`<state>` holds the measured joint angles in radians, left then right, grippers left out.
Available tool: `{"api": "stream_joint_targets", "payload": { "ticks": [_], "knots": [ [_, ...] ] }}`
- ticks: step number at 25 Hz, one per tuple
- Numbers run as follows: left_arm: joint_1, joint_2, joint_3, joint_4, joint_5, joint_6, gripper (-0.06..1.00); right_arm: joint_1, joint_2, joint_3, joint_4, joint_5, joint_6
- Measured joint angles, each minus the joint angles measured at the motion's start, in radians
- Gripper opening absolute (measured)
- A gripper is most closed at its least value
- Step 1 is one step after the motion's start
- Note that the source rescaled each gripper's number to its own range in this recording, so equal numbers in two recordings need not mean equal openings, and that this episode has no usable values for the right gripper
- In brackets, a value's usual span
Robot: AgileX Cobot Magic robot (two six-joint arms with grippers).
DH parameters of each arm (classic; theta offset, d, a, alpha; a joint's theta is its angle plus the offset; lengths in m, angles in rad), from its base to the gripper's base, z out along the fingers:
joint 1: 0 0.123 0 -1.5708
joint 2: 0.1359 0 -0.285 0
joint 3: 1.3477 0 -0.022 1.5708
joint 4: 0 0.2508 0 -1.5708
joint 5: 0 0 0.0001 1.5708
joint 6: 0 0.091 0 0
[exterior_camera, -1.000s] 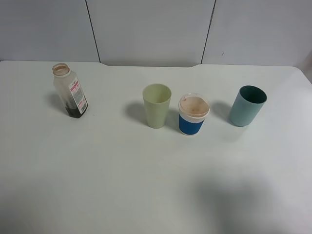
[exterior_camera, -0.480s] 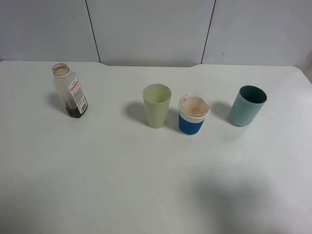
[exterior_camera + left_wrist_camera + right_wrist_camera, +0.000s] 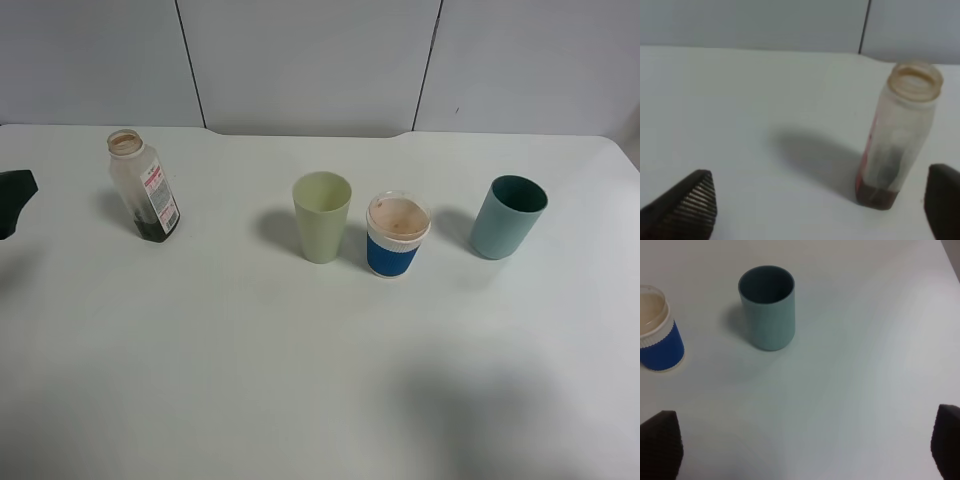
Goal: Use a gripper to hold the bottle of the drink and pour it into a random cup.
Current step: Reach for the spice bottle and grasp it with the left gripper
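The bottle (image 3: pixel 145 187) stands upright at the table's left, uncapped, with a thin layer of dark brown drink (image 3: pixel 153 229) at its bottom. The pale yellow-green cup (image 3: pixel 321 216) stands upright near the middle. A dark part of my left gripper (image 3: pixel 14 198) shows at the left edge, apart from the bottle. In the left wrist view the left gripper (image 3: pixel 815 212) is open and empty, with the bottle (image 3: pixel 900 135) ahead, close to one dark fingertip (image 3: pixel 942 205). My right gripper (image 3: pixel 802 450) is open and empty; it is out of the exterior view.
A white cup with a blue band (image 3: pixel 397 236) stands just right of the yellow-green cup, and a teal tumbler (image 3: pixel 508 216) stands further right. Both show in the right wrist view, the tumbler (image 3: pixel 767 307) and the banded cup (image 3: pixel 655 335). A grey wall backs the table.
A dark part of my left gripper has come into the exterior view at the left edge. The bottle and the cups have not moved.
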<state>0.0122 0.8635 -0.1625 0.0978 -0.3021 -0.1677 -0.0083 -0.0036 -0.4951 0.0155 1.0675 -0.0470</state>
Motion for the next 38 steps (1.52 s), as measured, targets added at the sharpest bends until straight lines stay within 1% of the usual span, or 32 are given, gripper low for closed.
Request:
{"api": "stream_joint_targets", "payload": {
  "ticks": [4,6,8,17,19,21,23,26,29,31,38],
  "knots": [
    [0.0,0.146,0.003,0.025,-0.11,-0.04,0.82,0.0,0.0,0.0,0.0,0.0,0.0],
    [0.0,0.224,0.008,0.044,-0.191,-0.061,0.82,0.0,0.0,0.0,0.0,0.0,0.0],
    [0.0,0.317,0.027,0.056,-0.291,-0.074,0.82,0.0,0.0,0.0,0.0,0.0,0.0],
    [0.0,0.76,0.152,0.096,-0.819,-0.078,0.82,0.0,0.0,0.0,0.0,0.0,0.0],
    [0.0,0.87,0.153,0.108,-0.882,-0.074,0.82,0.0,0.0,0.0,0.0,0.0,0.0],
    [0.0,0.966,0.153,0.122,-0.896,-0.062,0.82,0.0,0.0,0.0,0.0,0.0,0.0],
    [0.0,1.046,0.146,0.126,-0.896,-0.029,0.82,0.0,0.0,0.0,0.0,0.0,0.0],
    [0.001,1.127,0.12,0.145,-0.949,0.071,0.82,0.0,0.0,0.0,0.0,0.0,0.0],
    [0.001,1.151,0.083,0.172,-0.957,0.148,0.82,0.0,0.0,0.0,0.0,0.0,0.0],
    [0.001,1.152,0.064,0.184,-0.945,0.168,0.82,0.0,0.0,0.0,0.0,0.0,0.0],
    [0.001,1.106,-0.002,0.19,-0.921,0.168,0.82,0.0,0.0,0.0,-0.007,0.0,0.0]
  ]
}}
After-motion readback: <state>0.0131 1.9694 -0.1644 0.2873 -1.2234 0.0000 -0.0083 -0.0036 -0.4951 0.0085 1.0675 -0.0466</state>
